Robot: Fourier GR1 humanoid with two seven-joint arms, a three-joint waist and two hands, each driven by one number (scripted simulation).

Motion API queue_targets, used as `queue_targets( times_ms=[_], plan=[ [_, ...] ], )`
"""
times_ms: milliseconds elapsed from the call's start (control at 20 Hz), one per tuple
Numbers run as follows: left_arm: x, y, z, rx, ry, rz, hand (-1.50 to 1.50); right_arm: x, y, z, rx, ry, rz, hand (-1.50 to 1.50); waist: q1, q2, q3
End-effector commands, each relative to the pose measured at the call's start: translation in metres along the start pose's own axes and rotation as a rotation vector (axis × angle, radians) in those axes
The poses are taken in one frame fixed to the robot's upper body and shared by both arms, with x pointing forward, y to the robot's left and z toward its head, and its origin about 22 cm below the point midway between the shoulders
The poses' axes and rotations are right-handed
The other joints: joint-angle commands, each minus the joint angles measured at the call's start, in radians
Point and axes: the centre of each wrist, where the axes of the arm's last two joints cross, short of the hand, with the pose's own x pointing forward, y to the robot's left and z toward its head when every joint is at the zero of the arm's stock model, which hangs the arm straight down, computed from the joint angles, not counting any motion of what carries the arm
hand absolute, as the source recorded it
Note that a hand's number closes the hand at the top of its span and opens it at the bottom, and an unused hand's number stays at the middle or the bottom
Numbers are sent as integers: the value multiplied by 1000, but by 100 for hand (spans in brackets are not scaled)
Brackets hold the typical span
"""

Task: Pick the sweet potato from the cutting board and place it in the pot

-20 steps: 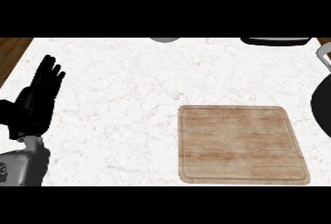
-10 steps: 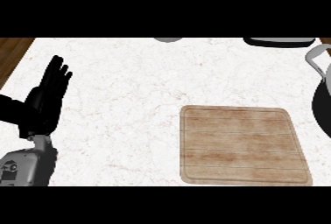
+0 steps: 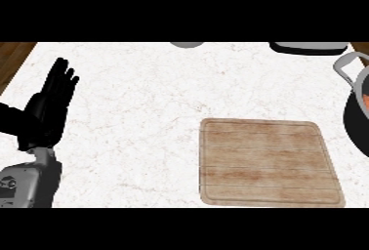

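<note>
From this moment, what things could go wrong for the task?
1. The pot is cut by the right edge of the view; only a small orange patch shows inside, so whether the sweet potato truly rests in it cannot be confirmed.
2. The cutting board lies close beside the pot, so an arm drawing back there might nudge it.
3. The right hand is out of view, so its position near the pot cannot be checked. The left hand rests open at the left.

White marbled stone counter (image 3: 158, 107); small grey round object (image 3: 187, 44) cut off at far edge; dark appliance base (image 3: 308, 48) far right.
</note>
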Motion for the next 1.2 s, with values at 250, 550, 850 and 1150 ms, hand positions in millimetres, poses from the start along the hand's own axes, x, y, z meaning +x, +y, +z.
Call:
queue_targets(
  times_ms=[250,550,850,1150],
  plan=[
    [-8,-1,5,12,17,-6,0,-7,38,-16,17,-102,-471,-150,0,8,25],
    [3,-7,5,-1,8,-13,0,-15,-2,-15,-84,-73,-672,-150,1,9,26],
    [-9,6,9,9,17,-6,0,-28,-54,15,-114,-36,-734,-150,3,16,27],
    [-14,12,11,10,25,4,0,-37,-73,46,-93,-44,-755,-150,-10,16,31]
  ],
)
